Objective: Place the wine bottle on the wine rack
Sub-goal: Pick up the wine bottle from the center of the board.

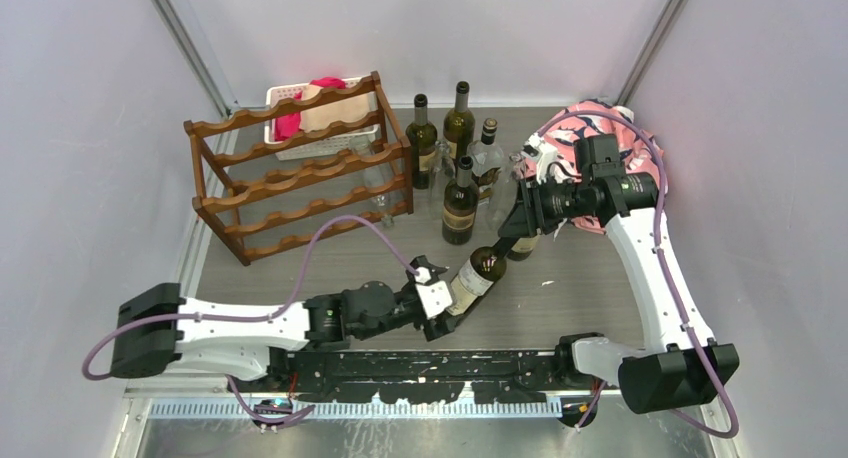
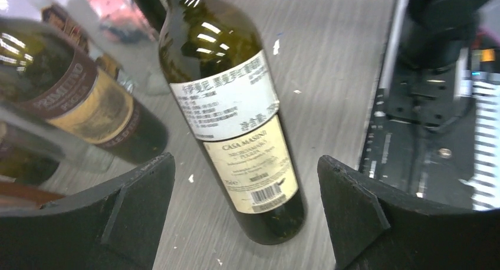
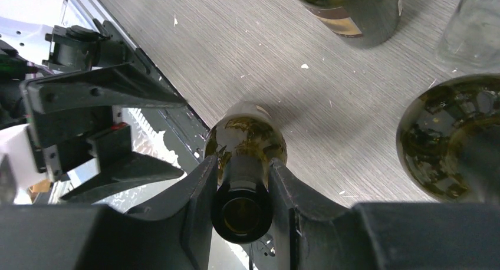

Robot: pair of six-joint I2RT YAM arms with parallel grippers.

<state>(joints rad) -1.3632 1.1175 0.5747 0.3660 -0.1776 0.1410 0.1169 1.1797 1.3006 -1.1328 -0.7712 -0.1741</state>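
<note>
A: Where is the wine bottle?

B: Front middle of the table, tilted, with its neck up toward the right and its base low by the left arm. It is smooth, glossy dark green glass with round shoulders and 2 matte paper labels, white above cream. Whether the base touches the brushed grey top, I cannot tell.

A: Who has it?

B: The right gripper is clamped on the neck just under the lip, with 1 black finger on each side. The left gripper stands wide apart, and its 2 wedge-shaped pads flank the lower body without touching it.

A: And the wine rack?

B: Back left, well apart from the bottle. It is dark reddish-brown wood, an open frame with scalloped rails in tiers. Grey tabletop shows between its front and the left arm.

A: What stands in the way?

B: A cluster of standing bottles, dark and clear, sits just behind the held one, near the rack's right end. A white slotted basket sits behind the rack. A floral cloth lies back right, by the right arm.
</note>
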